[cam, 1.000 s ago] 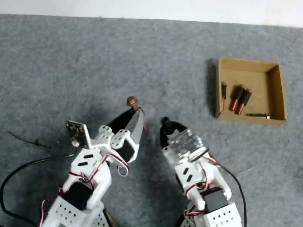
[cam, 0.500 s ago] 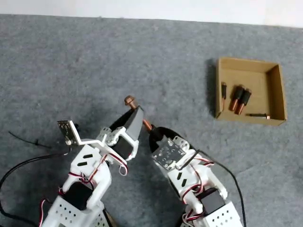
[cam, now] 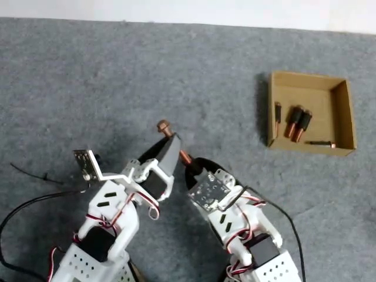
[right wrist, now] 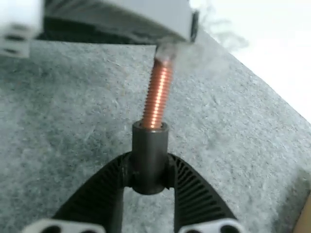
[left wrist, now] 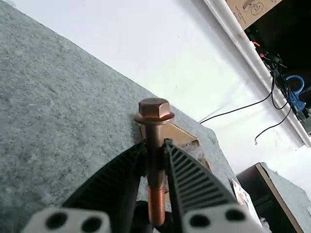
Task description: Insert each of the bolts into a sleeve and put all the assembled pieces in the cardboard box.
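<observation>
My left gripper (cam: pixel 169 144) (left wrist: pixel 155 150) is shut on a copper bolt (cam: pixel 174 140) (left wrist: pixel 154 160), hex head up and away, threaded end pointing toward the right arm. My right gripper (cam: pixel 192 170) (right wrist: pixel 148 172) is shut on a black sleeve (right wrist: pixel 149 158) (cam: pixel 191 167). The bolt's threaded tip (right wrist: pixel 158 97) sits in the sleeve's open mouth, the two lined up end to end above the grey carpet. The cardboard box (cam: pixel 346 111) stands at the right with four assembled pieces (cam: pixel 296 123) inside.
A bolt in a black sleeve lies along the box's near wall. Black cables (cam: pixel 29 176) trail over the carpet at the left, by the left arm's base. Grey carpet (cam: pixel 117 76) spreads open toward the far side, ending at a white floor strip.
My right gripper swung left with the sleeve and brought its mouth onto the bolt's threaded end. The left gripper tilted slightly, keeping hold of the bolt.
</observation>
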`<state>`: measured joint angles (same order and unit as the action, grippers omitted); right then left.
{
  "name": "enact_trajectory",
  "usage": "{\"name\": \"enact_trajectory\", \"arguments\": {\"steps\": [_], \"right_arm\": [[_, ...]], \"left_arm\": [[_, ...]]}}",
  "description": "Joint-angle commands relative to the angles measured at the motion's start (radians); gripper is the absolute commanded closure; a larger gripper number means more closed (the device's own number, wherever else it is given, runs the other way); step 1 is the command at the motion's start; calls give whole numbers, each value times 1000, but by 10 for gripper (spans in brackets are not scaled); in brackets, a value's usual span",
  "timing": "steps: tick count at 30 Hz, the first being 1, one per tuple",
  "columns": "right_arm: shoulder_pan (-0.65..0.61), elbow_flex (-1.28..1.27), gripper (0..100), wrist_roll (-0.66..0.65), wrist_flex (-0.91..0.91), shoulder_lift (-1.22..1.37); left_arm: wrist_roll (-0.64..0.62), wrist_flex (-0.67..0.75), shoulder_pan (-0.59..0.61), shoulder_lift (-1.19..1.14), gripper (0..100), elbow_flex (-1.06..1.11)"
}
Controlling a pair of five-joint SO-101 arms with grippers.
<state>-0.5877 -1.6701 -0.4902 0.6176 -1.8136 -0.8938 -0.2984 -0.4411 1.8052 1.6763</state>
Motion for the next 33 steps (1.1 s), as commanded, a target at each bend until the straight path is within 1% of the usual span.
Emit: {"name": "enact_trajectory", "arguments": {"steps": [1, 4, 10, 13, 18, 23, 29, 33], "right_arm": [[-12, -108, 993, -9, -7, -15], [-25, -107, 993, -9, -7, -15], [-31, -102, 993, -3, -5, -15], [-31, -102, 993, -3, -15, -15], [-35, -110, 993, -3, -101, -15], [-85, -110, 993, -8, -101, -13], [-84, -104, 993, -8, -101, -10], [-48, -105, 993, -3, -105, -13]], "left_arm": [[0, -11, 16, 15, 993, 19], [2, -12, 18, 15, 993, 19], [0, -12, 79, 15, 993, 19], [2, -34, 79, 15, 993, 19], [2, -66, 73, 15, 993, 19], [0, -68, 71, 15, 993, 19], [2, -106, -1, 15, 993, 19], [5, -160, -41, 15, 993, 19]]}}
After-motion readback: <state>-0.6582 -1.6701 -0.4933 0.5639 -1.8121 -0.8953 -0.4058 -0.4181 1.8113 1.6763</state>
